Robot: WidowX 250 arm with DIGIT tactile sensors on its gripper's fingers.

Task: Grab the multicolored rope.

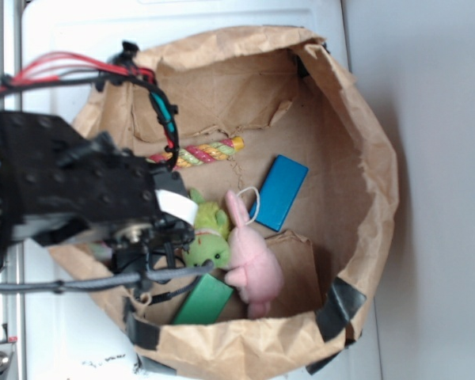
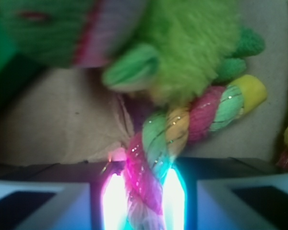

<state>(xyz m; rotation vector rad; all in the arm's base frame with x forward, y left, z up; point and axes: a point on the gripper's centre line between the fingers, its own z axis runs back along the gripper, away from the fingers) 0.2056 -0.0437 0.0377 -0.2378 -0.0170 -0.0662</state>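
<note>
The claw is down in the paper bag, pinching the multicolored rope, which runs toward two o'clock under the green plush toy. The grab looks made; only lifting remains.

multicolored rope: thick twisted cotton strands in red-pink, yellow, light green, white, with glittery flecks in the wrist view. In the exterior view it lies flat on the cardboard bottom, toward the back wall, running roughly left-right with the yellow-tipped end at right; its left part is hidden. In the wrist view one stretch runs diagonally, yellow end up-right, lower end washed out by glare.
</note>
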